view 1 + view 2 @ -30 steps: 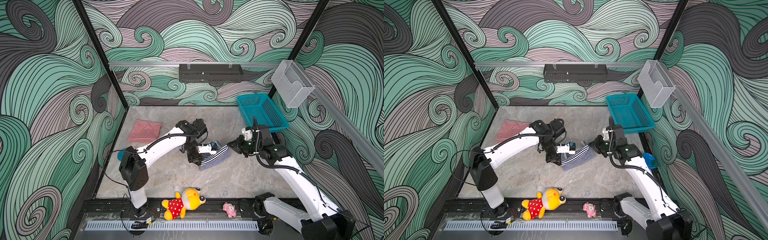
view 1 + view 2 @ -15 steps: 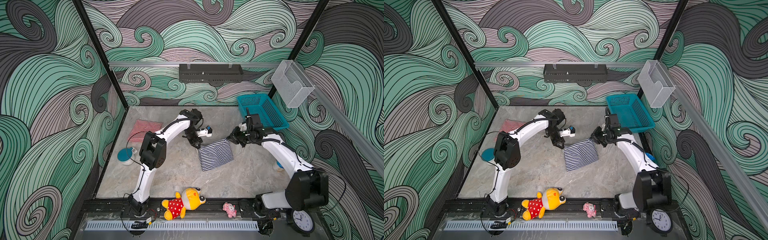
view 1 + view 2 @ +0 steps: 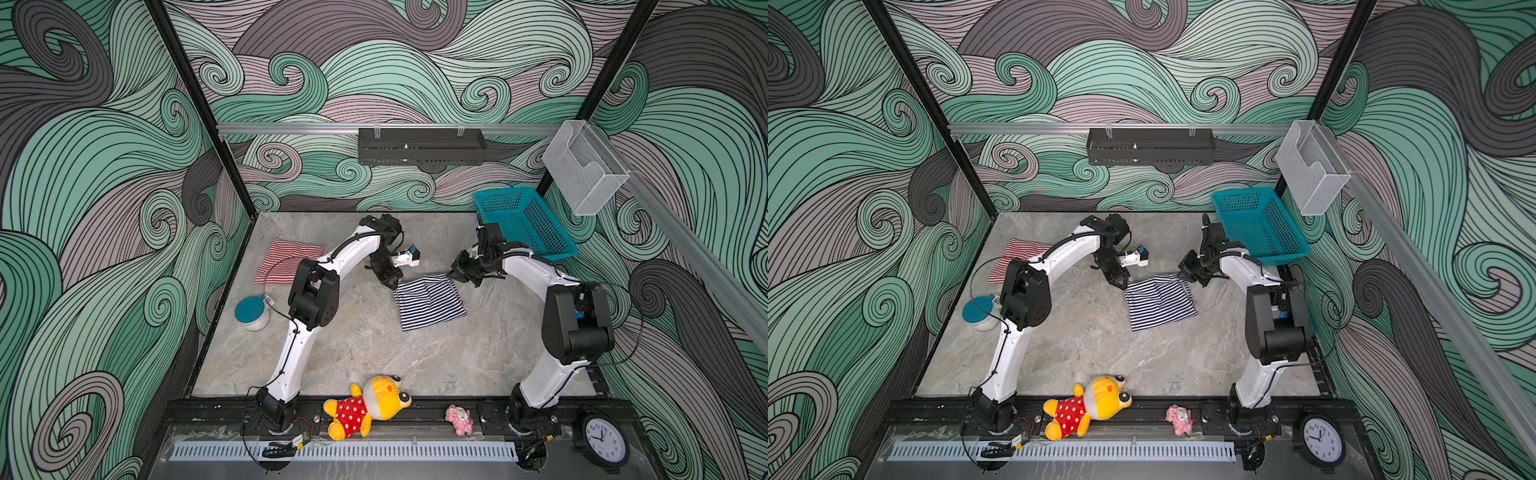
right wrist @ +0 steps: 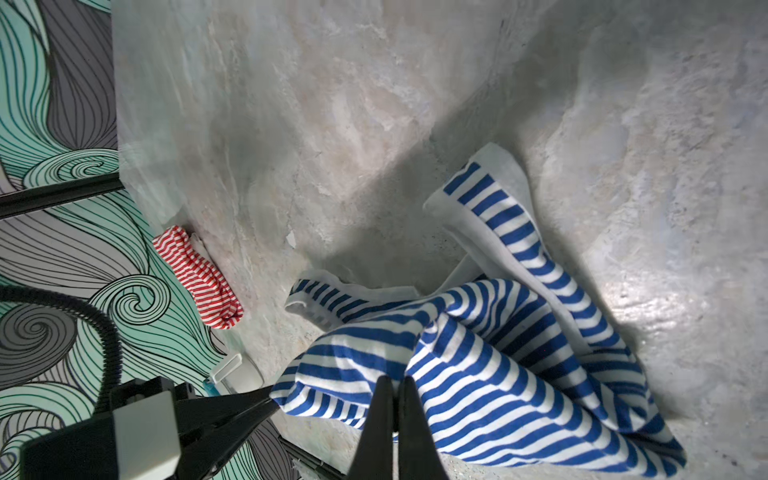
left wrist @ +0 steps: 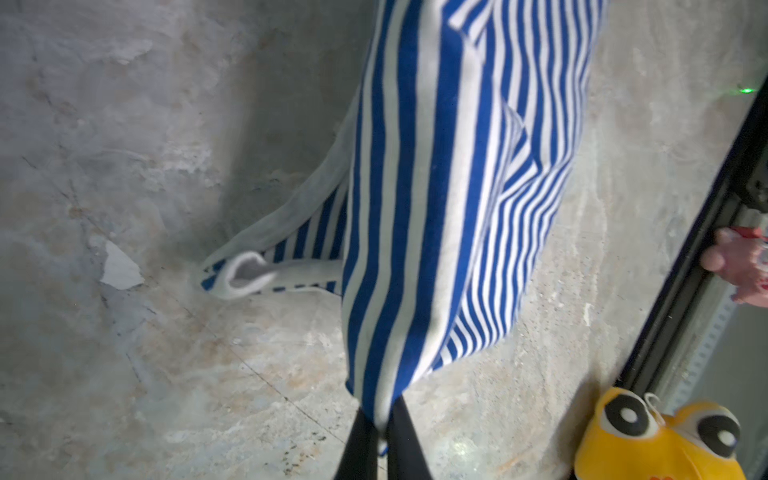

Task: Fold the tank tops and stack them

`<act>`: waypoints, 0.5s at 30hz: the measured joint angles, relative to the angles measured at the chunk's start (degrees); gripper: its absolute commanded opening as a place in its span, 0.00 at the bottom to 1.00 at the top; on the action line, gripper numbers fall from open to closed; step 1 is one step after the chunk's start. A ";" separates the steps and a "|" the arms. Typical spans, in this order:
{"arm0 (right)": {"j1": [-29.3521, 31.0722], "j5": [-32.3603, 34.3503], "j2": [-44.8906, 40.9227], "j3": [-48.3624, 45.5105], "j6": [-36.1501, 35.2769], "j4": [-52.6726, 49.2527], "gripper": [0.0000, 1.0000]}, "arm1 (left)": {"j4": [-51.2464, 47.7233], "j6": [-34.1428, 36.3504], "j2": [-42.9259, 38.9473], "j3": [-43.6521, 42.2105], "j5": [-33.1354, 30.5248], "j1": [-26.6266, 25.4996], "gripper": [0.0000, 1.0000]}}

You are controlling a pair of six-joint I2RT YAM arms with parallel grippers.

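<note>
The navy-and-white tank top [image 3: 430, 301] [image 3: 1160, 305] lies folded mid-table, its far edge lifted a little. My left gripper [image 3: 395, 284] [image 3: 1123, 284] is shut on its far left corner; in the left wrist view the fingertips [image 5: 380, 419] pinch the striped cloth [image 5: 436, 208]. My right gripper [image 3: 451, 274] [image 3: 1179, 274] is shut on the far right corner, with its gripper [image 4: 395, 382] clamped on bunched fabric [image 4: 498, 353]. The red-and-white tank top [image 3: 286, 259] [image 3: 1017, 257] [image 4: 199, 276] lies folded at the back left, partly behind the left arm.
A teal basket [image 3: 523, 220] stands at the back right, close behind the right arm. A jar with a teal lid [image 3: 251, 311] sits by the left wall. On the front rail lie a yellow plush toy [image 3: 370, 405], a small pink toy [image 3: 459, 419] and a clock [image 3: 602, 440].
Both grippers have moved toward the back wall with the navy top's edge, and the top has gone from bunched between them to spread on the table.
</note>
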 measured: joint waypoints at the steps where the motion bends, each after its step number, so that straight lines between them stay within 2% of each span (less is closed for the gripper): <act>1: -0.13 0.02 0.52 0.17 -0.07 0.20 0.00 | 0.72 -0.63 0.55 0.57 -0.74 0.02 0.08; 9: -0.74 0.48 0.44 0.66 0.20 0.81 0.00 | 4.57 -2.71 2.23 6.08 -4.59 0.39 0.12; 15: -1.38 2.01 -4.66 -0.81 1.57 0.96 0.00 | 7.61 -3.80 4.33 8.24 -5.40 0.52 0.15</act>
